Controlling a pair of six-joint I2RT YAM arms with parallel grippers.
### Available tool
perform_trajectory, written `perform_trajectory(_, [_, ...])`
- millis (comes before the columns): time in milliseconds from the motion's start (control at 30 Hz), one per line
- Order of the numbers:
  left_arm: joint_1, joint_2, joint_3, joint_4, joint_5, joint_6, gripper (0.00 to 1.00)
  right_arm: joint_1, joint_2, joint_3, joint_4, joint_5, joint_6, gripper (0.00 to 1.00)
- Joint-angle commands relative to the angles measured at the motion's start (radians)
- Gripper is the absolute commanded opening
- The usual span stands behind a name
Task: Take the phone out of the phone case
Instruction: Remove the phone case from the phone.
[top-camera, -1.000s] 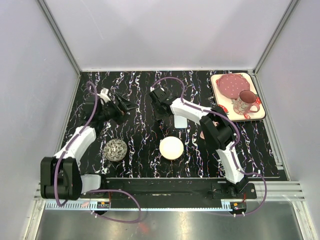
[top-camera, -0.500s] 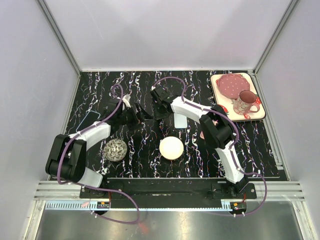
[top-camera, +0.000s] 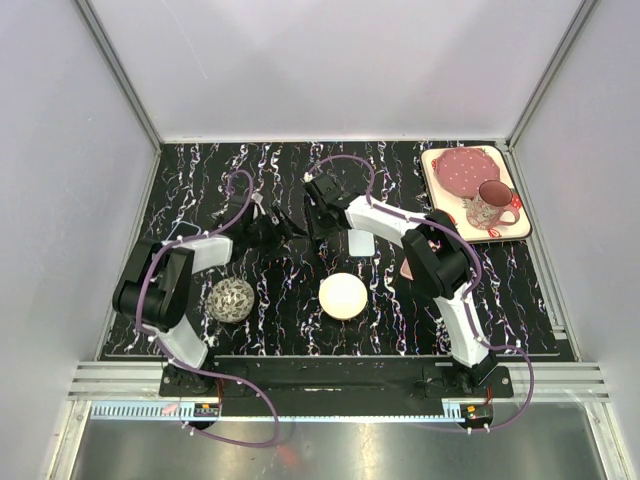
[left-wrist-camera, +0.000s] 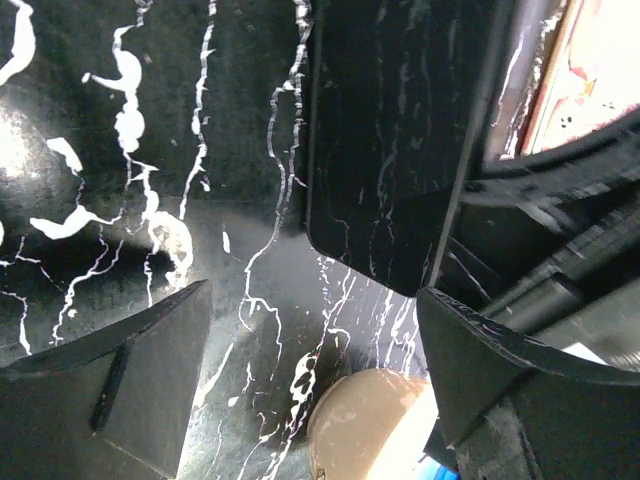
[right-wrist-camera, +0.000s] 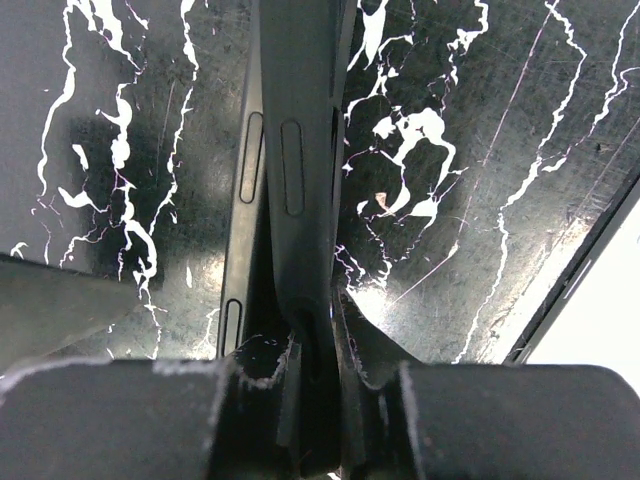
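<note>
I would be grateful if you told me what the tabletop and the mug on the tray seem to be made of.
Tabletop: black marble-look sheet or laminate, glossy; white veins and light glare show in the wrist views. Mug: probably glazed ceramic, going by its handle and pink pattern; too small to be sure.

Patterned ball (top-camera: 232, 299), cream disc (top-camera: 343, 296), mug (top-camera: 489, 205) on tray (top-camera: 515, 229).
</note>
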Motion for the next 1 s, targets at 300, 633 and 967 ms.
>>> perform_trajectory(300, [-0.006, 0.053, 0.221, -0.121, -0.143, -0.068, 0.78, 0.070, 0.122, -0.097, -0.072, -0.117, -0.010, 0.00])
perform_trajectory(633, [-0.012, 0.144, 0.321, -0.204, -0.156, -0.027, 0.77, 0.076, 0.131, -0.058, -0.093, -0.118, -0.016, 0.00])
perform_trajectory(967, [-0.022, 0.210, 0.358, -0.201, -0.157, -0.022, 0.76, 0.082, 0.128, -0.031, -0.113, -0.120, -0.030, 0.00])
